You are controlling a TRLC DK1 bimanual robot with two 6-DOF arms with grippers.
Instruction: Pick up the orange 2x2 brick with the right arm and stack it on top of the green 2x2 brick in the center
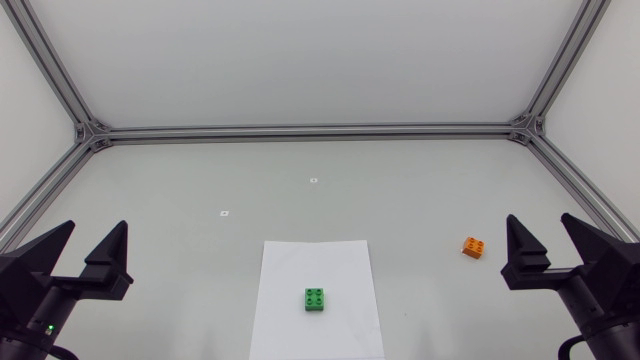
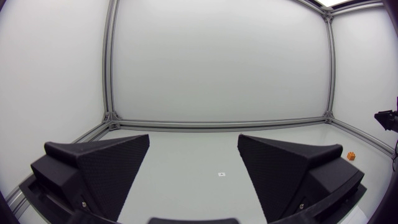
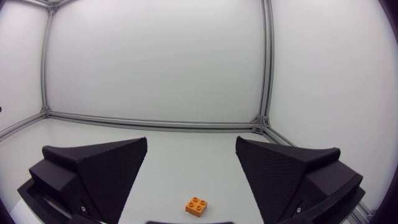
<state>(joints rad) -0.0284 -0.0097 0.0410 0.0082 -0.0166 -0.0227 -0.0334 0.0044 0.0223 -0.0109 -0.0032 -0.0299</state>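
The green brick point(image 1: 315, 299) sits at the desk's point(image 1: 200, 170) 6 o'clock on a white sheet point(image 1: 300, 262), well inside its edges. The left pincer point(image 1: 96, 228) at 8 o'clock and the right pincer point(image 1: 538, 222) at 4 o'clock hold their fingers apart. The orange brick point(image 1: 474, 246) lies at 3 o'clock, just inward of the right pincer, well apart from the sheet and the edge rail point(image 1: 310, 131).

Your green brick point(image 1: 315, 299) sits on a white sheet point(image 1: 300, 265) on the table point(image 1: 400, 190). The orange brick point(image 1: 474, 246) lies off the sheet, near your right pincer point(image 1: 538, 222) but apart from it. Right pincer and left pincer point(image 1: 96, 228) both stand spread, holding nothing.
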